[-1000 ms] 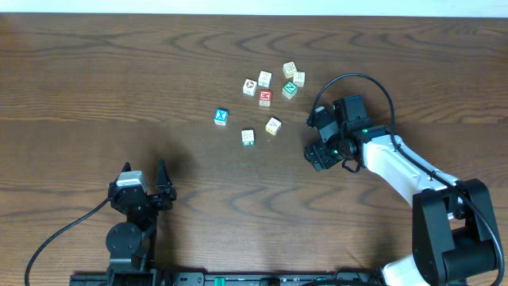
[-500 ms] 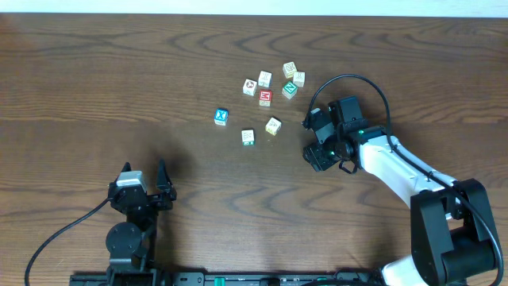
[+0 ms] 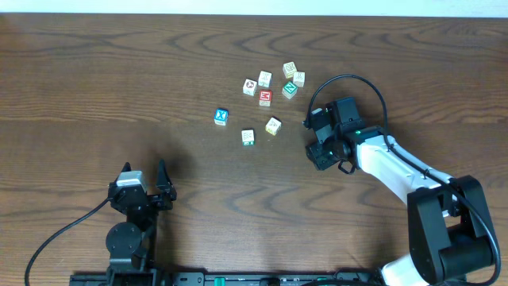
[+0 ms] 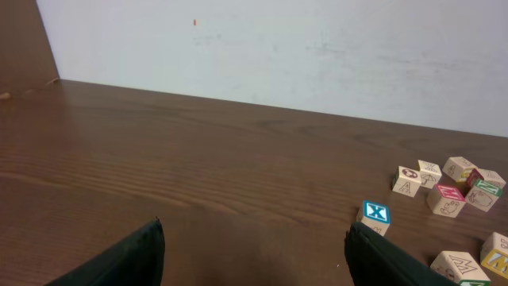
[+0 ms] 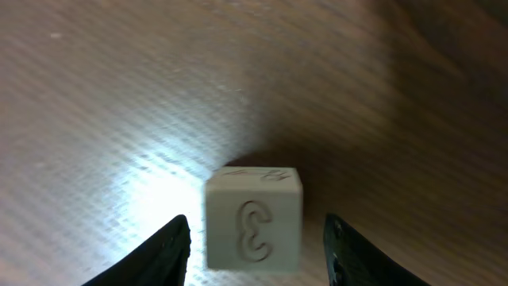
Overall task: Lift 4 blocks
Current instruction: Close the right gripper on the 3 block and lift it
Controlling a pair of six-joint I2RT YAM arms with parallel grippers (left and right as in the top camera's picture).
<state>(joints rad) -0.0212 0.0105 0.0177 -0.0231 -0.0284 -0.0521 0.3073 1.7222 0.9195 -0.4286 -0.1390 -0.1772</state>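
Probably light and rigid, the small wooden blocks [image 3: 273,125] should lift easily, though their smooth flat faces could slip unless pinched squarely on two opposite sides. One cream cube [image 5: 254,208] sits on the tabletop [image 5: 95,95] between the fingers of the right pincer [image 5: 254,238], which stands partly open with a gap on either side, gripping nothing. The blue block [image 3: 221,117] and teal-marked block [image 3: 248,137] lie apart with room around them, while the red-faced cube [image 3: 264,98] and green-faced cube [image 3: 290,90] crowd a tighter cluster nearby. The left pincer [image 4: 254,230] rests wide open, empty, well apart from everything
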